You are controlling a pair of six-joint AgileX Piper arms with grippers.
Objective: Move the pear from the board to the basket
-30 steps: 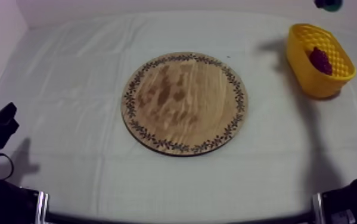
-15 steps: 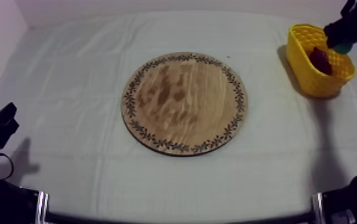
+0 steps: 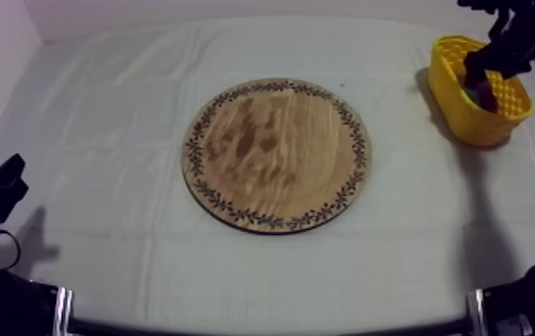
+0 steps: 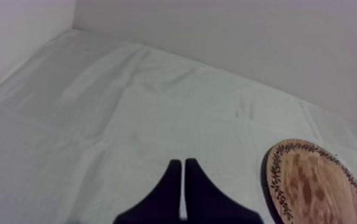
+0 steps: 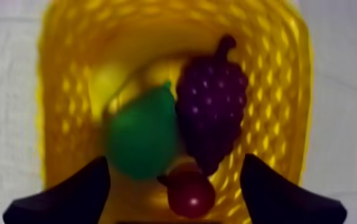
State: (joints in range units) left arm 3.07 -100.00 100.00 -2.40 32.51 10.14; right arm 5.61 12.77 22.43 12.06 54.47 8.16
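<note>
The green pear lies in the yellow basket against a bunch of purple grapes, with a small red fruit just beside them. My right gripper hangs over the basket, open, its fingers wide apart at either side of the fruit and holding nothing. From above, that gripper is over the basket at the far right. The round wooden board in the middle of the table is bare. My left gripper is shut on nothing, low at the left.
The board's patterned rim lies ahead of the left gripper, off to one side. Grey-white cloth covers the table between board and walls. The basket stands near the table's far right edge.
My right arm has come down from the far right over the basket with the pear. Its fingers now stand apart and the pear lies inside. The left arm has not moved.
</note>
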